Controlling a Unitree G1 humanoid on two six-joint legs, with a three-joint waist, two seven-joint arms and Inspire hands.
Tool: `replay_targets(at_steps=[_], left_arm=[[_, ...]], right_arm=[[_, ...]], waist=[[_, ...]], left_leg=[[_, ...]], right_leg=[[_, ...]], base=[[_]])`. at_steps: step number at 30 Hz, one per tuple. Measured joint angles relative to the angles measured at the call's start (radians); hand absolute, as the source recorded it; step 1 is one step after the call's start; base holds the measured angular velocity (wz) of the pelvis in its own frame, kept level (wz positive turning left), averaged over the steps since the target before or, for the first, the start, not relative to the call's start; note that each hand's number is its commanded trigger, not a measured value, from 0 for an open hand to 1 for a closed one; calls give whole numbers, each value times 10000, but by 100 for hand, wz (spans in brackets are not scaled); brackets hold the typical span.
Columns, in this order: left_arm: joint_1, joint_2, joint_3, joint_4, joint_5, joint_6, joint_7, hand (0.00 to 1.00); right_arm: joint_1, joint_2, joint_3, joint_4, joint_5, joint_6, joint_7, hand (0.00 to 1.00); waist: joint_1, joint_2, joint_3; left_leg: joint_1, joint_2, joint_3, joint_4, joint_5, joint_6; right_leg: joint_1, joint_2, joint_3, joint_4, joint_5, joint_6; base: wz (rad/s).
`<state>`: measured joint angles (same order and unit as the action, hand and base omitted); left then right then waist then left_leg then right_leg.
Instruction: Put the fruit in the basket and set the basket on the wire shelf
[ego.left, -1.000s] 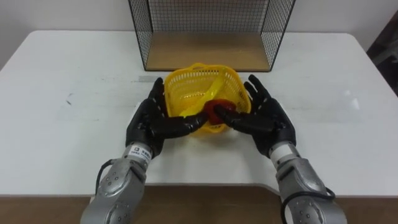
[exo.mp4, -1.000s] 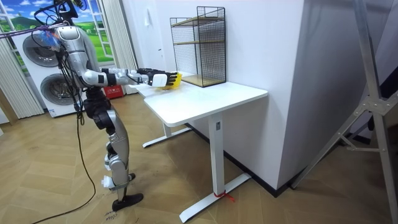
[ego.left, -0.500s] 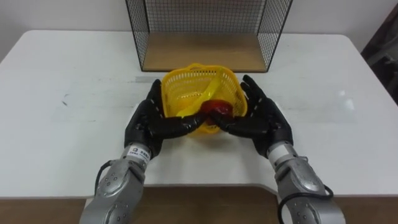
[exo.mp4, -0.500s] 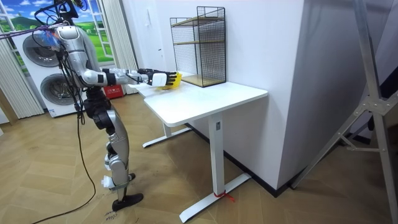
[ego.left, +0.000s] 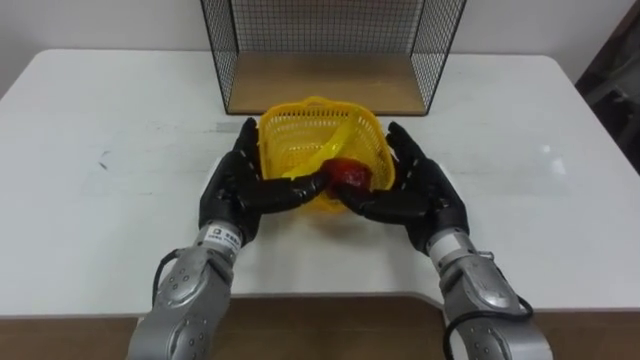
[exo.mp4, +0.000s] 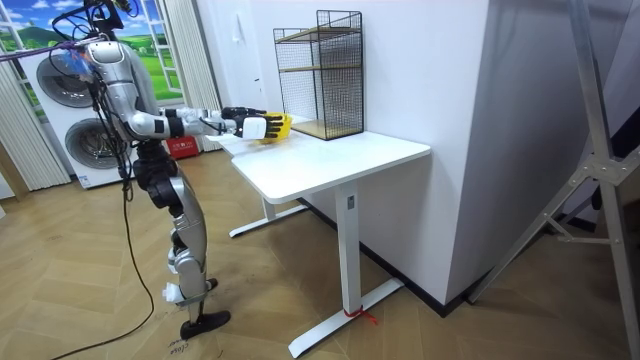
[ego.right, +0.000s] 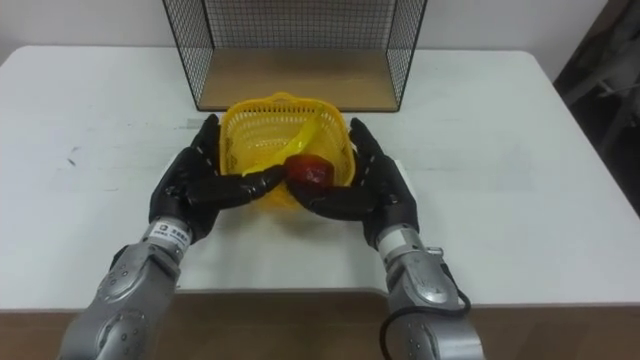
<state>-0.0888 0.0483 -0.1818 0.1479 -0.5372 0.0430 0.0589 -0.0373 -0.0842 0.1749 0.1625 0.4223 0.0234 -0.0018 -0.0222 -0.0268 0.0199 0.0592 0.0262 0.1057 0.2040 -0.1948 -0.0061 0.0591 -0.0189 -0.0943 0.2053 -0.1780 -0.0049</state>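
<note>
Left eye view, hands (ego.left: 228, 200) (ego.left: 425, 195) cupping yellow basket (ego.left: 310, 135)

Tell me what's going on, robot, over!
Left hand and right hand open, pressing basket from both sides. Red fruit inside. Shelf just behind basket, nothing between.

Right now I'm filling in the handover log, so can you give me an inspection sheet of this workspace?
surface: white table.
job's things: yellow basket with red fruit inside, between both hands; wire shelf just behind it.
clutter: nothing seen.
hands: left hand and right hand press the basket's sides, fingers straight.
cables: nothing seen on the table.
surroundings: washing machines behind the robot.
</note>
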Motion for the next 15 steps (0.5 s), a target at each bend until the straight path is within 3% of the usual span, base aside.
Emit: replay_targets(at_steps=[15], left_arm=[[-85,-1,189,-692,96,-17,26,0]], right_arm=[[-572,-1,-13,-164,-335,0,-200,0]], waist=[[-83,38,-24]], left_leg=[[-53,11,5,4,0,0]], right_leg=[[-71,10,26,-1,16,-9]], base=[[0]])
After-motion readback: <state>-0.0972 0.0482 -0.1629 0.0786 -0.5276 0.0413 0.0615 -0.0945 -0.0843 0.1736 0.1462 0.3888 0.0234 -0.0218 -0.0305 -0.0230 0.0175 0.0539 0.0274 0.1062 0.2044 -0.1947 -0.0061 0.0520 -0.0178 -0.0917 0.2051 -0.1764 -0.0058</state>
